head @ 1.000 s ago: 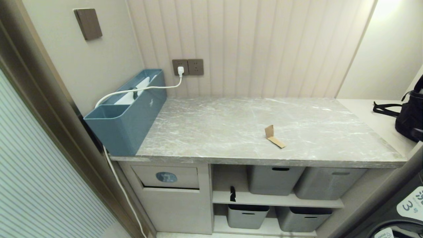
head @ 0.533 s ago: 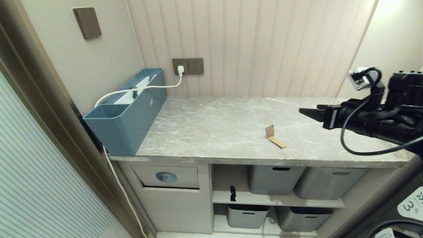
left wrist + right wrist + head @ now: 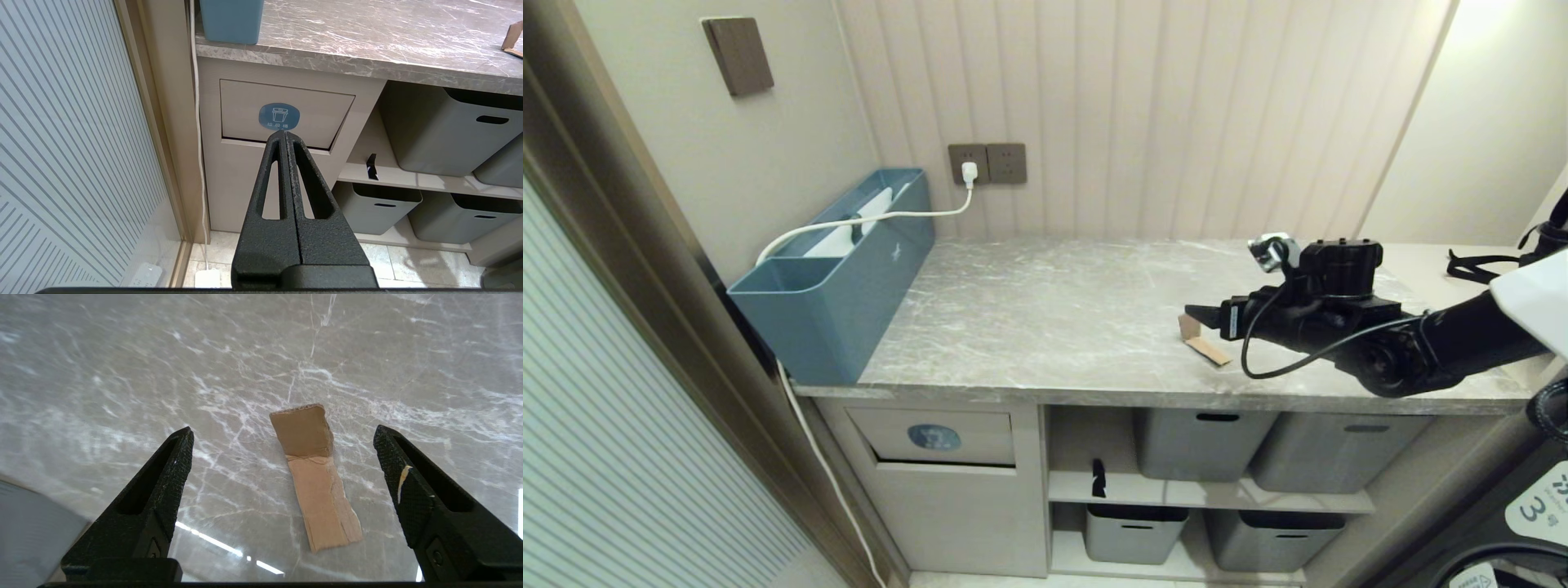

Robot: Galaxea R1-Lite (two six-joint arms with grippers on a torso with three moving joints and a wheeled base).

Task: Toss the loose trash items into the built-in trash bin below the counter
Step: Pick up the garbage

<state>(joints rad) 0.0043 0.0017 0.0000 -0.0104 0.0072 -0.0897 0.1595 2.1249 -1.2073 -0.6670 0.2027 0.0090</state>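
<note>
A: Where's the right gripper (image 3: 1197,313)?
B: Over the marble counter (image 3: 1045,327), right half, fingers pointing toward the robot's left. Tips sit just beside the folded cardboard scrap (image 3: 1199,338), apart from it.

A: Jaws?
B: Spread wide, nothing between them but air. In the right wrist view the right gripper (image 3: 282,435) straddles the scrap (image 3: 316,477), one finger on each side, neither touching it.

A: Scrap orientation?
B: Lies on the counter near the front edge. One end is folded up and stands off the stone; the longer flat end lies on the slab. Long axis runs roughly along the gripper's reach direction, between the fingers, folded end farther from the wrist camera. In the head view the flat end angles toward the front right.

A: Left gripper (image 3: 284,136)?
B: Fingers pressed together, empty. Above counter height in front of the cabinet, pointing at the trash bin flap (image 3: 286,112) with the blue bin sticker (image 3: 279,116), left of the grey storage tubs (image 3: 449,126).

A: Other trash?
B: A small black piece (image 3: 1098,478) stands on the shelf under the counter, just right of the bin cabinet.
</note>
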